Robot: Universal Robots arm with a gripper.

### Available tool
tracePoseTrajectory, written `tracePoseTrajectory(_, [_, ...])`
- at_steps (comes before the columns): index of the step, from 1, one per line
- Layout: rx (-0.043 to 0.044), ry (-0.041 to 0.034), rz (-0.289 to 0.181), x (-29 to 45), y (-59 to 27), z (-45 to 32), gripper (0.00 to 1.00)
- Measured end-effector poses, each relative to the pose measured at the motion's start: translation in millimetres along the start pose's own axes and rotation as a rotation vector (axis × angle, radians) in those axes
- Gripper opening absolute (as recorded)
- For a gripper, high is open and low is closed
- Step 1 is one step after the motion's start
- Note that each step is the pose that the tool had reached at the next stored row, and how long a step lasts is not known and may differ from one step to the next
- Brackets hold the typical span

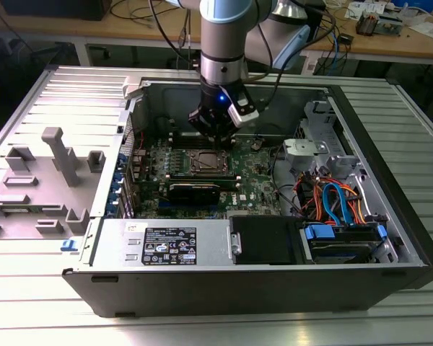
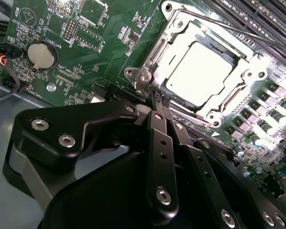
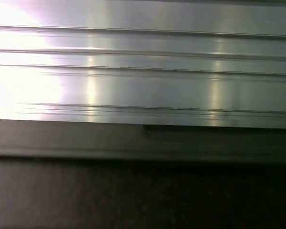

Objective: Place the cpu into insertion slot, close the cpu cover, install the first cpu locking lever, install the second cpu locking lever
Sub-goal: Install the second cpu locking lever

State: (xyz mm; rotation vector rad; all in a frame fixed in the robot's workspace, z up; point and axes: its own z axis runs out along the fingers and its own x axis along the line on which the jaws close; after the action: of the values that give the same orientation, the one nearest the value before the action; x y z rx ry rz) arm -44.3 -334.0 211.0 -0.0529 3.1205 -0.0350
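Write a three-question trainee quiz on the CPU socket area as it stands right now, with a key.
1. True or false: the cpu already lies in the insertion slot.
2. The cpu cover is: A) lying down around the chip, B) standing upright, C) removed to the table.
3. In the exterior view, what hangs directly above the socket?

Key:
1. True; its silver top shows through the cover's window in the second wrist view.
2. A.
3. The tool, hanging just above the socket on the motherboard; its fingers are together, holding nothing.
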Motion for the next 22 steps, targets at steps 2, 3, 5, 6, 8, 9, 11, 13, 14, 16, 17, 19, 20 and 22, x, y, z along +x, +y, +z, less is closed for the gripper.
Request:
tracePoseTrajectory(2, [0.0003, -0.0001, 0.0, 0.0, -2.3, 0.1, 0.11])
tracePoseTrajectory(3, [0.0003, -0.0001, 0.0, 0.0, -4.4, 0.1, 0.11])
tracePoseTrajectory(5, [0.0002, -0.0002, 0.0, -0.1, -8.2, 0.2, 0.11])
tracePoseTrajectory(6, [0.0003, -0.0001, 0.0, -0.1, -10.5, 0.3, 0.11])
tracePoseTrajectory(8, [0.0004, 0.0004, 0.0, -0.3, -16.1, 0.4, 0.11])
tracePoseTrajectory(9, [0.0001, 0.0005, 0.0, -0.3, -17.3, 0.5, 0.11])
tracePoseTrajectory(11, [0.0003, 0.0011, 0.0, -0.3, -19.7, -2.4, 0.11])
tracePoseTrajectory(13, [0.0003, 0.0018, 0.0, -0.3, -20.3, -7.4, 0.11])
tracePoseTrajectory(14, [0.0004, 0.002, 0.0, -0.4, -20.5, -9.6, 0.11])
tracePoseTrajectory(16, [0.0002, 0.0024, 0.0, -0.4, -21.9, -12.2, 0.11])
tracePoseTrajectory(17, [0.0, 0.0024, 0.0, -0.4, -22.7, -12.2, 0.11])
tracePoseTrajectory(19, [0.0001, 0.0026, 0.0, -0.4, -25.0, -12.2, 0.11])
tracePoseTrajectory(20, [0.0001, 0.0026, 0.0, -0.3, -27.6, -12.1, 0.11])
tracePoseTrajectory(22, [0.0002, 0.0027, 0.0, -0.1, -34.9, -12.0, 0.11])
